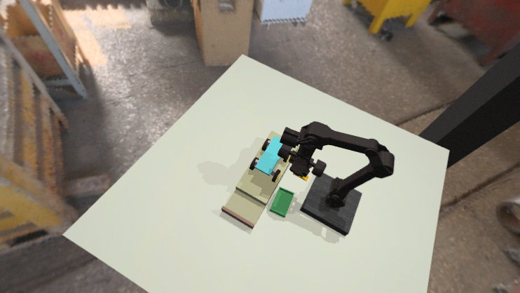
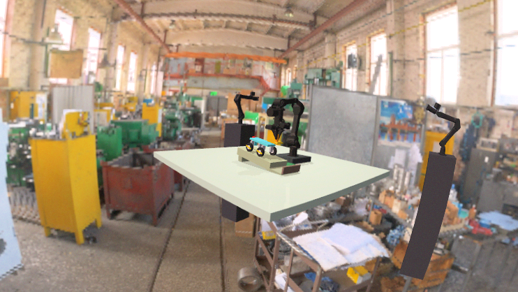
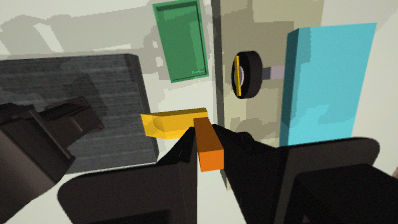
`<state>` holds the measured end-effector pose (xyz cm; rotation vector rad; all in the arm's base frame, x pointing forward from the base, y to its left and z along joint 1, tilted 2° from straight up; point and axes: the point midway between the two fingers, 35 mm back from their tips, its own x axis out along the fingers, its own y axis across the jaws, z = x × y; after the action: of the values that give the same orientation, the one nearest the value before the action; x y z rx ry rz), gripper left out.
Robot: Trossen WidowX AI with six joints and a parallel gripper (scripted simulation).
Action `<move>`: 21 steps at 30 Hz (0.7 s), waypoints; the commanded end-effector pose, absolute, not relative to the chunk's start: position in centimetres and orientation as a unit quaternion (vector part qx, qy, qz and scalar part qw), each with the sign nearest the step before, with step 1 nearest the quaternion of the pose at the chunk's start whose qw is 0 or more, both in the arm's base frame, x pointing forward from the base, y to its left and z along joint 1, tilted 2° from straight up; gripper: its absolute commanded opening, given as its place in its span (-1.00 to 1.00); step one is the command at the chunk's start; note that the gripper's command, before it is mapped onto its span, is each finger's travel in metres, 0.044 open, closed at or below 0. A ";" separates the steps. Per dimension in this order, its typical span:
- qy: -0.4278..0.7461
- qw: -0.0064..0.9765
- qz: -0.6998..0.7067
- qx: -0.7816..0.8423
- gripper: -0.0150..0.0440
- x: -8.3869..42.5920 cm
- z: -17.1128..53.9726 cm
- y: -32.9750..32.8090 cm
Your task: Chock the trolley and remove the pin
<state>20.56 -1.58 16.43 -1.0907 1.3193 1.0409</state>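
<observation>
The gripper [image 1: 299, 170] [image 2: 277, 139] [image 3: 204, 131] is shut on the orange handle of the yellow chock [image 1: 301, 177] [image 2: 279, 142] [image 3: 172, 124]. It holds the chock in the air beside the ramp [image 1: 251, 186] [image 2: 262, 158] [image 3: 300, 11], on the robot-base side. The chock's black rubber is not distinguishable. The turquoise trolley [image 1: 268, 157] [image 2: 263, 142] [image 3: 327, 85] stands on the ramp. The red-headed stop pin [image 2: 253, 137] shows small at its uphill end in the exterior view; the arm hides it in the top view. The green tray [image 1: 282, 201] [image 3: 182, 42] is empty.
The black robot base [image 1: 333, 211] [image 2: 299, 158] [image 3: 100, 115] stands beside the tray. A brown end stop [image 1: 237, 216] [image 2: 290, 169] crosses the ramp's low end. The trolley's near downhill wheel [image 1: 276, 175] [image 3: 253, 75] stands close to the ramp's edge.
</observation>
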 end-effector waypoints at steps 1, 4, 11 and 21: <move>0.553 0.540 0.436 -0.460 -0.49 21.3 16.3 -0.1; 0.553 0.541 0.436 -0.460 -0.49 21.7 16.2 0.9; 0.553 0.541 0.437 -0.460 -0.49 22.7 15.8 3.2; 0.552 0.542 0.437 -0.459 -0.49 24.3 15.4 6.7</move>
<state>23.62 5.37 15.40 -1.0920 1.3194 1.0410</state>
